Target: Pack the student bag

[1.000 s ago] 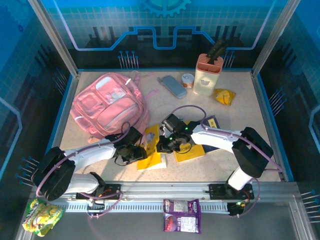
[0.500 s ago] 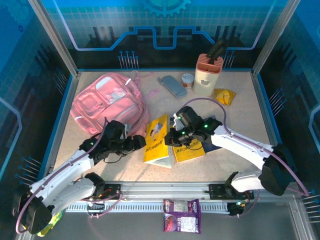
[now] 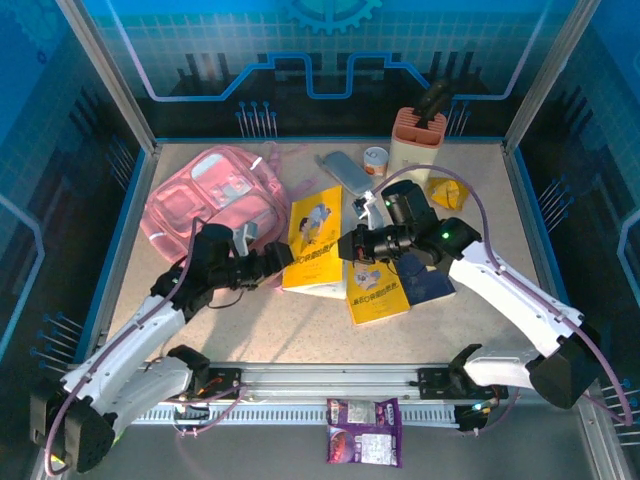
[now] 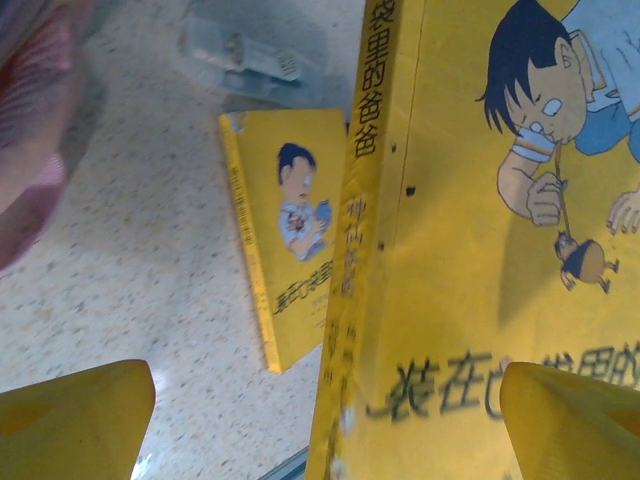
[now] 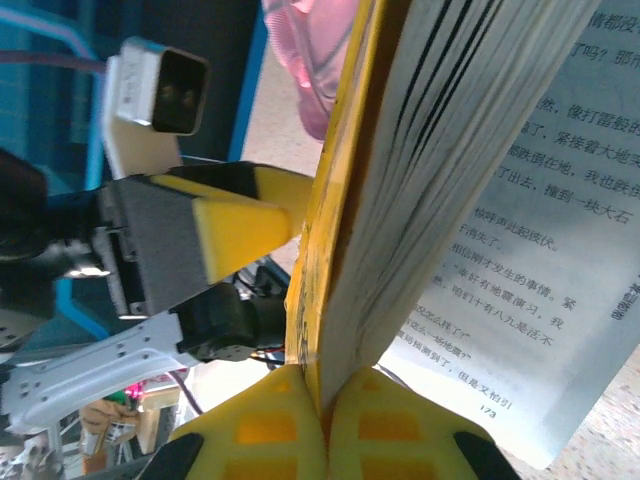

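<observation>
Bag (image 3: 212, 196) lies flat at the back-left of the desk (image 3: 240, 330), front pockets up. Can't tell if its zip is open.

Right jaws are clamped on the edge of a yellow book (image 3: 314, 238), holding it off the desk just right of the bag. In the right wrist view the pages fan open above the closed yellow fingers (image 5: 255, 430).

Left jaws are spread wide on either side of the book's spine, with fingertips (image 4: 75, 415) at the bottom corners of the left wrist view. Can't tell if they touch the cover.

A second book (image 3: 378, 296), also yellow, lies flat on the desk under the right arm, with a dark blue book (image 3: 432, 280) beside it. At the back are a grey case (image 3: 345, 172), a small tin (image 3: 376, 160), a cream holder (image 3: 415, 148) and a yellow packet (image 3: 447, 191).
</observation>
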Controlling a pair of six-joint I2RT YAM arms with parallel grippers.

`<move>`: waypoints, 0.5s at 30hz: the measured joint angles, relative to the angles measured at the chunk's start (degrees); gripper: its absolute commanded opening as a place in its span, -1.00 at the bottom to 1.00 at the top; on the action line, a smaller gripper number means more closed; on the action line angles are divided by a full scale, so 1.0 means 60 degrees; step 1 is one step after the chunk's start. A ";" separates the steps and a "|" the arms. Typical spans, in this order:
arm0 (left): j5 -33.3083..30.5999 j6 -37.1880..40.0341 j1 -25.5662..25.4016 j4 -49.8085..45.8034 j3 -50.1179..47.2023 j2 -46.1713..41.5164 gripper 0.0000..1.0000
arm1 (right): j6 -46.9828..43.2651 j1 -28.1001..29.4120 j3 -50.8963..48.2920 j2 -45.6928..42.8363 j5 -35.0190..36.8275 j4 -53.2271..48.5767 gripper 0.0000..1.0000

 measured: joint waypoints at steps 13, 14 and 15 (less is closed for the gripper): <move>0.0470 -0.0565 0.0117 0.1931 0.0255 0.0284 0.15 | 0.0200 -0.0452 -0.0284 0.0138 -0.0736 0.0980 -0.90; 0.0470 -0.0634 0.0117 0.1982 0.0255 0.0266 0.07 | 0.0178 -0.0506 -0.0306 0.0138 -0.0761 0.0994 -0.89; 0.0470 -0.0714 0.0117 0.2025 0.0255 0.0259 -0.02 | 0.0168 -0.0561 -0.0339 0.0138 -0.0798 0.1020 -0.87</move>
